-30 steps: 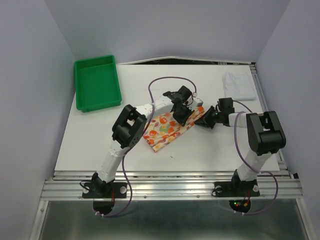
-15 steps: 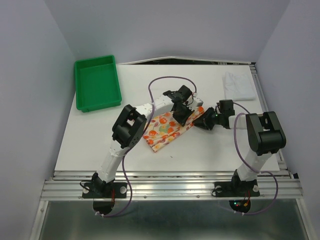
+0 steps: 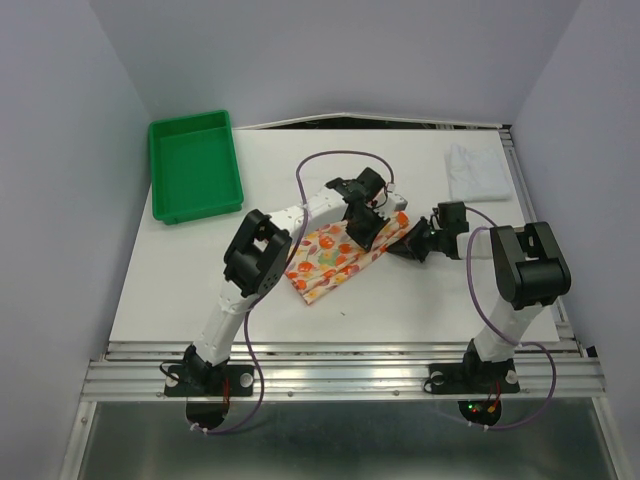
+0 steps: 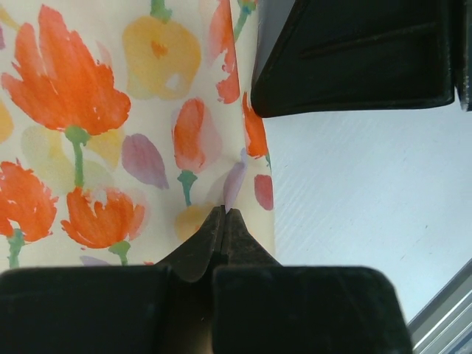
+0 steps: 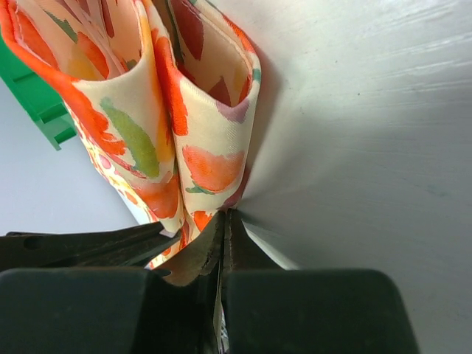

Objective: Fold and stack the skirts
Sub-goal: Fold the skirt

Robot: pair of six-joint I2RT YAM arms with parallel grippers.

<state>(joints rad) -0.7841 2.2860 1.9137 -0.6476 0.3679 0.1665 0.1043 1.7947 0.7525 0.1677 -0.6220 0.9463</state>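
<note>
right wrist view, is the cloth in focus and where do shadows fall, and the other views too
Right wrist view: the floral skirt folds look fairly sharp, a soft shadow lies on the table right of them, and the right claw is a dark mass. Left wrist view: print crisp, left claw nearly black. Top view: even light, the white skirt barely stands out.

A green plastic tray [image 3: 195, 165] sits at the far left of a white table [image 3: 200, 290], well apart from everything else. Pale grey walls [image 3: 50, 200] enclose three sides. A ridged metal rail [image 3: 340, 375] runs along the near edge.
</note>
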